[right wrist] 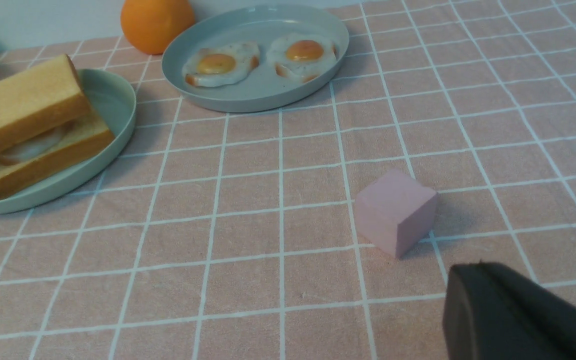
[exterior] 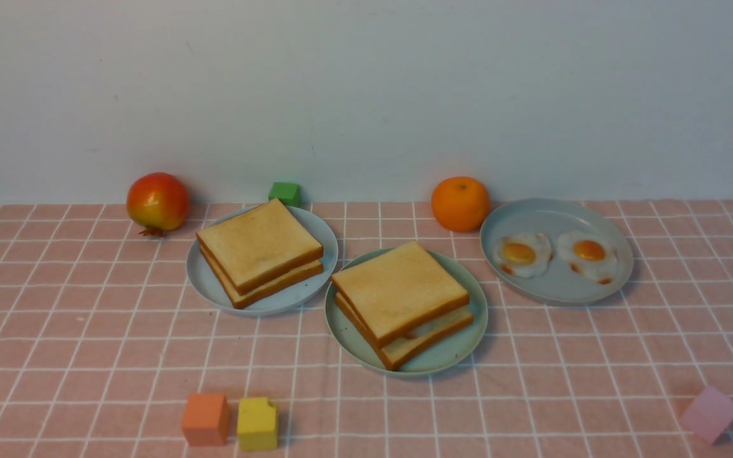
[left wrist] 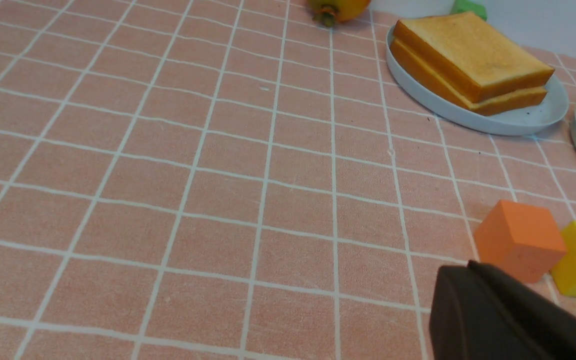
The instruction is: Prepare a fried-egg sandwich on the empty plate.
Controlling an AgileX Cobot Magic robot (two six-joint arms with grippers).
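Observation:
The fried-egg sandwich [exterior: 404, 302] lies on the mint-green plate [exterior: 347, 331] at the table's middle: two toast slices with a white egg showing between them [right wrist: 33, 147]. Neither arm shows in the front view. My left gripper [left wrist: 468, 270] is shut, empty, low over the cloth beside an orange cube [left wrist: 518, 240]. Near a pink cube [right wrist: 395, 210] my right gripper [right wrist: 473, 272] is shut and empty as well. Both stand well away from the sandwich.
A grey-blue plate [exterior: 214, 289] holds two plain toast slices [exterior: 258, 251]. Another grey-blue plate [exterior: 557, 286] holds two fried eggs [exterior: 522, 254]. A pomegranate [exterior: 158, 202], green cube [exterior: 284, 193] and orange [exterior: 460, 203] stand at the back. A yellow cube [exterior: 257, 423] sits by the orange cube.

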